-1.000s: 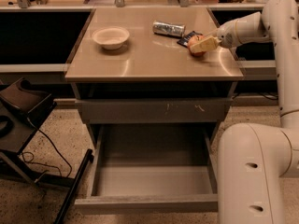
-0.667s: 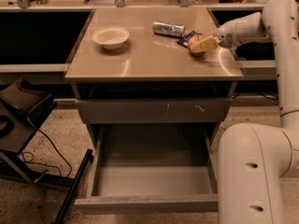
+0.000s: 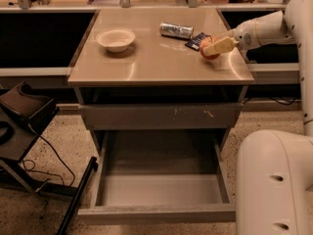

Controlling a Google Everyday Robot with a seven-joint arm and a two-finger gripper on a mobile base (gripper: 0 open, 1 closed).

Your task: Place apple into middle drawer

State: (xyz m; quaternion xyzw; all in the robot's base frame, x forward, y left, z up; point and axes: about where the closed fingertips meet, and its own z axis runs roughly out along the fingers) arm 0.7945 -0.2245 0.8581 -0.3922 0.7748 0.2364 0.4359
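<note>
The apple (image 3: 207,48), red-orange with a yellowish patch, rests on the tan counter (image 3: 146,62) near its right edge. My gripper (image 3: 215,47) reaches in from the right on the white arm (image 3: 264,29) and is shut on the apple, with one pale finger (image 3: 221,45) across its front. The middle drawer (image 3: 156,213) stands pulled open below the counter. Its gray floor holds nothing. Above it is a shut gray drawer front with pale scratch marks (image 3: 161,116).
A white bowl (image 3: 116,39) sits at the counter's left. A silver can (image 3: 176,31) and a dark packet (image 3: 197,40) lie just behind the apple. A black stand with cables (image 3: 24,116) is at the left. My white arm (image 3: 274,180) is to the right of the open drawer.
</note>
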